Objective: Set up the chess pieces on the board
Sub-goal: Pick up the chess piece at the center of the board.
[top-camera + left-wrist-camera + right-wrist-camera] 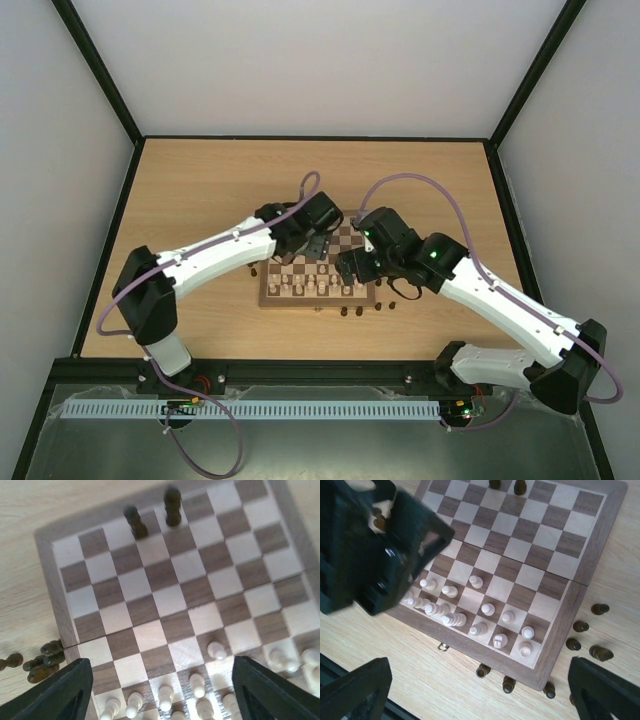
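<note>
The board (165, 585) lies under both grippers, with cream chessmen crowded along its near rows. Two dark chess pieces (136, 522) stand on the far row, seen again at the top of the right wrist view (520, 486). More dark pieces lie off the board: a small heap by its left edge (44, 659), three along the near edge (508, 684) and several to the right (580, 626). My left gripper (162, 692) hangs open over the cream rows, holding nothing. My right gripper (480, 692) is open above the board's near edge, also without a piece.
The left arm's black wrist (370, 550) hangs over the board's left part, close to my right gripper (352, 265). A small metal clasp (442, 646) sticks out of the board's near edge. Black frame rails (120, 230) border the wooden table (200, 190).
</note>
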Controlling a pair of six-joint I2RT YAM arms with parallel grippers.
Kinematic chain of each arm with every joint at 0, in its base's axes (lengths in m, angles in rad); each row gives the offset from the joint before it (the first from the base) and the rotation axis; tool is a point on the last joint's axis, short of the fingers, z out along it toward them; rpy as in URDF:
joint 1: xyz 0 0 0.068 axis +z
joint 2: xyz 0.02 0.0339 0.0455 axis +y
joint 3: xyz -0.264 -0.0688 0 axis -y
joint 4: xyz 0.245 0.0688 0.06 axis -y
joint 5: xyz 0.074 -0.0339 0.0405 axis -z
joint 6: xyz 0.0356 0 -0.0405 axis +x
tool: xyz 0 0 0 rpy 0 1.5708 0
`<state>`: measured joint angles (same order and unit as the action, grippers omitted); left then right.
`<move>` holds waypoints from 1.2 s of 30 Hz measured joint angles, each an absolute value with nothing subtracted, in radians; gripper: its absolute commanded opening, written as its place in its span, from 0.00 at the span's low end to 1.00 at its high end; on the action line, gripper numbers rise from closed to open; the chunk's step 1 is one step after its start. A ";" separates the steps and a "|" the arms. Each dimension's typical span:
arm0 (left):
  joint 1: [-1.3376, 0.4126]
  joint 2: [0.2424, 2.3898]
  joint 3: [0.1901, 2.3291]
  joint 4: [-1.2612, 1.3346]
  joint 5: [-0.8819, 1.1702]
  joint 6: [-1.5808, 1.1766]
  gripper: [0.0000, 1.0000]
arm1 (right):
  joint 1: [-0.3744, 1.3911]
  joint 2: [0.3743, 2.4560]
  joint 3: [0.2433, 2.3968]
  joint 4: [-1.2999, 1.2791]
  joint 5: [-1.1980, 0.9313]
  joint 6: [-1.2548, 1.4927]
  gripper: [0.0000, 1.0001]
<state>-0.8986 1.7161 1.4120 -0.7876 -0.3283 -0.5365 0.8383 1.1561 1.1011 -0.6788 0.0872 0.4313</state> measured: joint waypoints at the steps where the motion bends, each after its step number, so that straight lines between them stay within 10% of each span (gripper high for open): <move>1: -0.894 1.703 1.424 -0.789 -0.332 -0.530 0.91 | 0.838 1.150 1.101 -0.679 0.093 0.427 0.99; 25: -0.788 1.183 1.063 -0.620 -0.249 -0.576 1.00 | 0.810 1.079 1.050 -0.675 0.204 0.504 1.00; 36: -0.818 0.970 0.947 -0.623 -0.216 -0.603 1.00 | 0.816 1.000 0.830 -0.652 0.100 0.638 0.66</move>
<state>-0.8181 0.9703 0.9474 -0.6231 -0.2161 -0.6029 0.8162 1.0000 0.8303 -0.6521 0.1001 0.6384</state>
